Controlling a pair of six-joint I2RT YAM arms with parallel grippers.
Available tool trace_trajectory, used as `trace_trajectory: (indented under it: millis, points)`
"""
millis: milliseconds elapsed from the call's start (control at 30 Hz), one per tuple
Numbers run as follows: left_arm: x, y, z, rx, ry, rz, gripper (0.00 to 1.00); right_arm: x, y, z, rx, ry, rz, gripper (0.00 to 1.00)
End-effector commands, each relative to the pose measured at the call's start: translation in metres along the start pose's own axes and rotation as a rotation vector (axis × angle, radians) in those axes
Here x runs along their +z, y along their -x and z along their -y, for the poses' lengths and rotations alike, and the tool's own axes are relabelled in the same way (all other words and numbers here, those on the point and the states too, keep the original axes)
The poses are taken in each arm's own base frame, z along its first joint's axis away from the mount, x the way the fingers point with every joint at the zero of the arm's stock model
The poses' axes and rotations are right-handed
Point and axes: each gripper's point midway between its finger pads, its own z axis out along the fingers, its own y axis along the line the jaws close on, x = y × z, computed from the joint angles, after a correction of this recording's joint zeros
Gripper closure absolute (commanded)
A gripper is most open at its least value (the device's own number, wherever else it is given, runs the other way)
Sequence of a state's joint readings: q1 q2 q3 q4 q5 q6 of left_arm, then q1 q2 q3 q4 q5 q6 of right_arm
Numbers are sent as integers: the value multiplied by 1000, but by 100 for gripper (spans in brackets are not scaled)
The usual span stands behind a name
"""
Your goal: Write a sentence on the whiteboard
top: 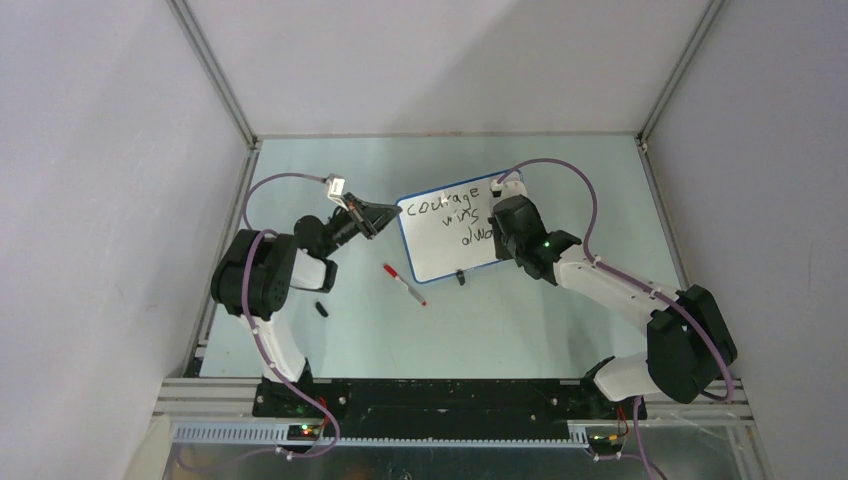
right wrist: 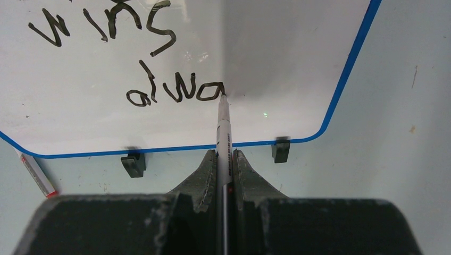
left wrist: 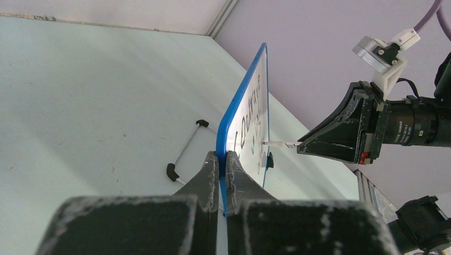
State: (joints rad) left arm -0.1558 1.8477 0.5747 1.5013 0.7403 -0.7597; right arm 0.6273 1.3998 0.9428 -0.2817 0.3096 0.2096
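Note:
The whiteboard (top: 432, 250), white with a blue rim and small black feet, stands in the middle of the table. My left gripper (top: 375, 222) is shut on its left edge; in the left wrist view the fingers (left wrist: 223, 156) pinch the blue rim (left wrist: 242, 106). My right gripper (right wrist: 224, 156) is shut on a white marker (right wrist: 223, 127), whose tip touches the board (right wrist: 276, 48). The sentence (top: 455, 215) reads "courage", "wins" and "alwa" (right wrist: 175, 93) in black, with the tip at the last letter. In the top view the right gripper (top: 505, 235) covers the board's right part.
A second marker with a red cap (top: 404, 284) lies on the table in front of the board. A small black cap (top: 321, 309) lies near the left arm. The board's wire stand (left wrist: 183, 151) sticks out behind it. Enclosure walls stand on three sides.

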Motion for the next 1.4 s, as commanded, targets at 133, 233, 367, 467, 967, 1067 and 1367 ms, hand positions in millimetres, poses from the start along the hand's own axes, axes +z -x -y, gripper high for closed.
trace_trajectory:
  millis: [133,233,367,467,967,1067,1367]
  points:
    - [-2,4,6,71,-30,5,100,-5,15,-2,8,-14,44,100]
    - [-2,4,6,71,-31,6,100,-11,23,-3,16,-6,74,100]
    - [-2,4,7,71,-32,6,100,-22,39,-1,39,-2,134,100]
    - [-2,3,6,70,-31,5,100,-23,44,1,54,-5,154,100]
    - [-2,4,7,73,-30,7,100,-13,43,8,91,-6,137,100]
    - [-2,4,6,72,-29,7,100,-11,40,7,88,0,123,100]
    - [-3,4,6,72,-29,6,100,-6,31,4,78,12,90,100]
